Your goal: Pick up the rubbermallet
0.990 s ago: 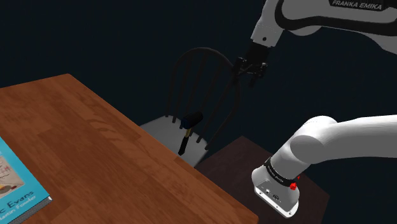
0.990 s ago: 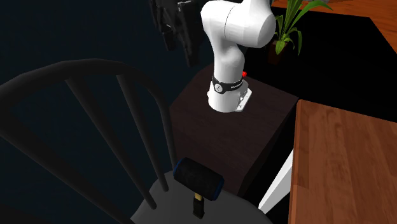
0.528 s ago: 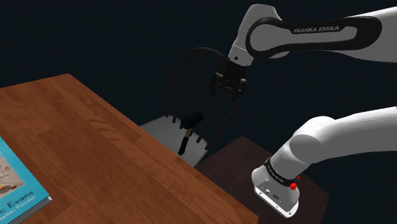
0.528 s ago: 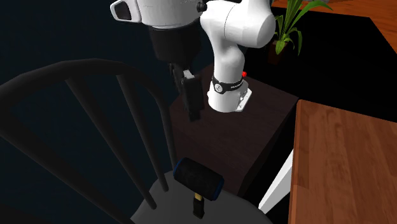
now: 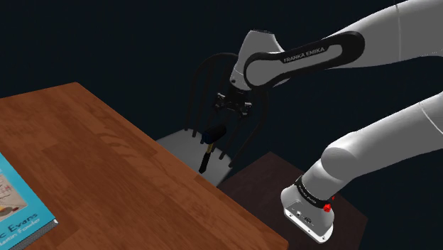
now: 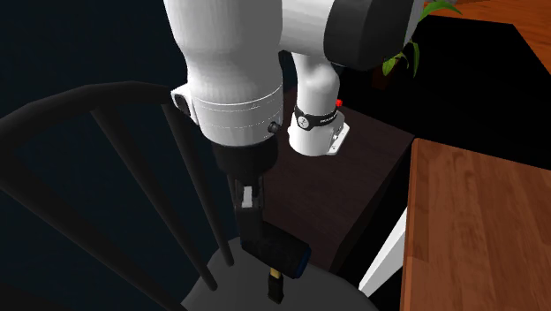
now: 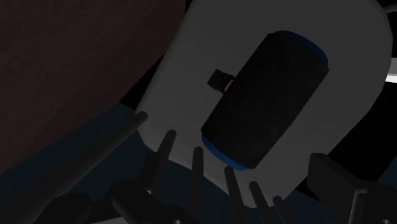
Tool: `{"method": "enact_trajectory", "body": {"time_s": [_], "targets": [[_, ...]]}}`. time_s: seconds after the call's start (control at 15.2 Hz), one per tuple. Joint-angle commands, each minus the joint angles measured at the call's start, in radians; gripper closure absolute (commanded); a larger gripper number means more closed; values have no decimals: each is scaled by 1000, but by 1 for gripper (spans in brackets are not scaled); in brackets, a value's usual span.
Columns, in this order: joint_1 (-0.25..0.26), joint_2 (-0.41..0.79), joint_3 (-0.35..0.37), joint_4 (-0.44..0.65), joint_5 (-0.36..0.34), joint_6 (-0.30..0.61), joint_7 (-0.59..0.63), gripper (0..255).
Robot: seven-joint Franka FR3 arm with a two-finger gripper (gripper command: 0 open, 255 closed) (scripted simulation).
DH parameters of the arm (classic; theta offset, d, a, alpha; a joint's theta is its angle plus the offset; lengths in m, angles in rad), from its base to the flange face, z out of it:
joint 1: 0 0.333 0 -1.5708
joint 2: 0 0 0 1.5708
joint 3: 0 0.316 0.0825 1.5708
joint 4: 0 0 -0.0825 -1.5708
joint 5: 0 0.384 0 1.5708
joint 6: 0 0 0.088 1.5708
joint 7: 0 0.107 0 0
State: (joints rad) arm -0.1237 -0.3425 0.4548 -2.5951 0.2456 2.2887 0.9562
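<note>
The rubber mallet (image 5: 211, 134) lies on the light grey seat (image 5: 177, 143) of a dark spindle-back chair. It has a black head with blue rims and a short yellowish handle with a dark grip. In the second exterior view its head (image 6: 281, 252) sits just under my gripper (image 6: 248, 210). From the shoulder view my gripper (image 5: 232, 109) hangs a little above and to the right of the head, close to the chair back. In the wrist view the black head (image 7: 264, 98) lies ahead of the gripper (image 7: 201, 188), whose fingers (image 7: 332, 183) stand apart, open and holding nothing.
The chair's curved back and spindles (image 6: 190, 190) rise right beside the gripper. A wooden table (image 5: 85, 163) carrying a blue book (image 5: 18, 206) borders the seat. The dark brown stand (image 6: 358, 177) is behind, with a potted plant (image 6: 402, 44) further off.
The arm has swung down and toward the shoulder view's left, from high beside the chair back to just over the mallet head. The mallet has not moved.
</note>
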Motion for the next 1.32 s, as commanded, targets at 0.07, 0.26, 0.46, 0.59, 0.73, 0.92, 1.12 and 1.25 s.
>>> {"method": "enact_trajectory", "body": {"time_s": [0.07, 0.26, 0.46, 0.59, 0.73, 0.92, 1.12, 1.25], "targets": [[-37, 101, 50, 13, -47, 100, 121, 0], [-42, 138, 58, -2, -60, 150, 132, 0], [-49, 177, 67, -15, -78, 200, 145, 0], [-52, 199, 71, -21, -90, 226, 154, 0], [-52, 200, 71, -21, -90, 228, 155, 255], [-52, 200, 71, -21, -90, 228, 154, 255], [-52, 196, 70, -23, -88, 226, 152, 255], [-51, 194, 70, -25, -86, 225, 150, 255]]}}
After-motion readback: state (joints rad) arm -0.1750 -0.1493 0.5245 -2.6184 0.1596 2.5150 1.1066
